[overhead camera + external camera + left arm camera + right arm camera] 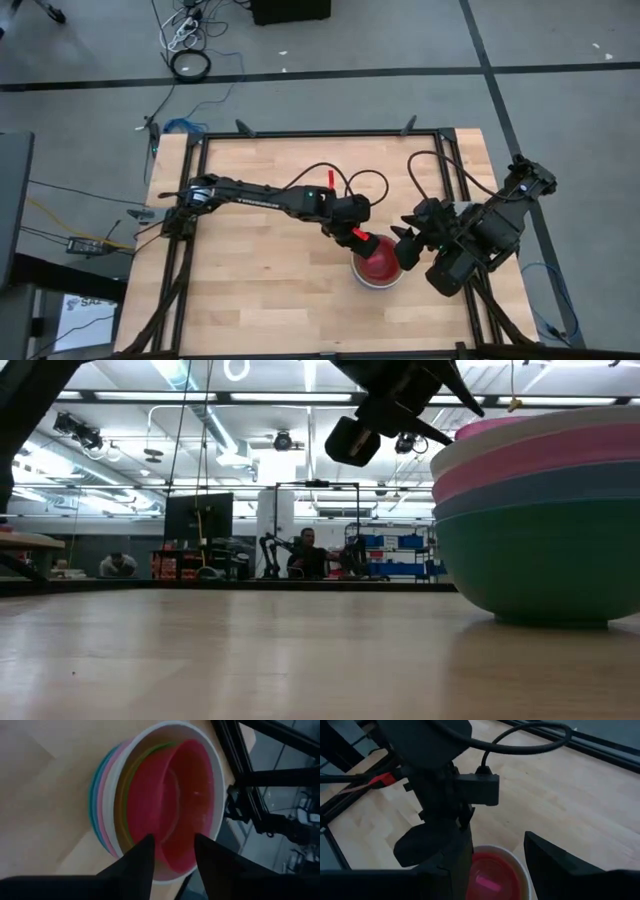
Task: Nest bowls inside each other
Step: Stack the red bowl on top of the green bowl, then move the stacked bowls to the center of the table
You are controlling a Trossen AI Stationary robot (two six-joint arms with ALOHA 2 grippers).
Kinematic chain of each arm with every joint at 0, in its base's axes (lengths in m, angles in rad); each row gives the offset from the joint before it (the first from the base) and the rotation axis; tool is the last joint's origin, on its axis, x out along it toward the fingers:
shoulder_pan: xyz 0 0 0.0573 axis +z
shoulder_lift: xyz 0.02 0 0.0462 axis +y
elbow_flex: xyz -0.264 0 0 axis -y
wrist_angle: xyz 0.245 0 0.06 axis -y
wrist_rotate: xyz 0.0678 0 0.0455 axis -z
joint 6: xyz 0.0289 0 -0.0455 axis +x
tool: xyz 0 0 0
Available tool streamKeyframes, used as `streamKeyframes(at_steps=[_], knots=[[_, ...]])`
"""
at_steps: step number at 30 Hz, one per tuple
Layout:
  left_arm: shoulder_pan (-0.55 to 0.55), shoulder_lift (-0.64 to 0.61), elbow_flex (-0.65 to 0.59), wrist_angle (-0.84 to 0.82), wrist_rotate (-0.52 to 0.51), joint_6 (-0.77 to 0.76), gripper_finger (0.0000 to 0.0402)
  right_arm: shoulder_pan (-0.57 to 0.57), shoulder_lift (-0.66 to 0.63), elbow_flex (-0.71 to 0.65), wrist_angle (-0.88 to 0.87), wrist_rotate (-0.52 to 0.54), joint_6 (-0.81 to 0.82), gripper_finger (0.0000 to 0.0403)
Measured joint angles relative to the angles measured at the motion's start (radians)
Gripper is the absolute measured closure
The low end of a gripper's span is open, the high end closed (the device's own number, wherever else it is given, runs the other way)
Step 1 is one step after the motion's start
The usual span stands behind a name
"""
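1. Right now my left gripper sits just over the near rim of the red bowl, jaws apart with that rim in the gap between them; I judge the bowl is let go, but I cannot tell whether a finger touches it
2. Lifting off at a slant could catch that rim and tip the red bowl out, or drag the whole stack across the counter, since light plastic slides easily
3. My right gripper waits just beside the stack with its jaws partly open, holding nothing; with both arms this close, either one swinging sideways could strike the other
4. The stack stands on the right half of the counter, near the front: teal bowl at the bottom, then blue, pink and white
5. Inside the white bowl I see a lime green rim and a thin yellow edge, with the red bowl innermost and empty; it seems slightly off-centre, so it may not be fully seated
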Motion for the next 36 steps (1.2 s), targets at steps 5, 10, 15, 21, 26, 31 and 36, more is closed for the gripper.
streamKeyframes(at_steps=[5,10,15,21,26,31,36], knots=[[0.004,-0.01,0.01,0.008,0.005,-0.007,0.0254,0.0,0.0,0.0,0.0,0.0,-0.017,0.0234],[0.019,-0.01,0.029,0.002,0.002,-0.006,0.0254,0.0,0.0,0.0,0.0,0.0,-0.026,0.0234],[0.029,-0.01,0.029,-0.06,0.012,-0.002,0.0254,0.0,0.0,0.0,0.0,-0.001,-0.019,0.0234],[0.034,-0.025,0.053,-0.072,0.042,0.06,0.0254,0.0,0.0,0.0,0.004,0.012,-0.029,0.0234],[0.046,-0.097,0.204,-0.073,0.092,0.166,0.0254,0.011,-0.002,0.019,0.063,0.088,-0.06,0.0234],[0.042,-0.189,0.403,-0.067,-0.072,0.361,0.0254,0.011,-0.002,0.075,0.096,0.155,-0.205,0.0233],[0.043,-0.353,0.406,-0.011,-0.296,0.524,0.0254,-0.009,-0.008,0.199,0.161,0.356,-0.491,0.0234]])
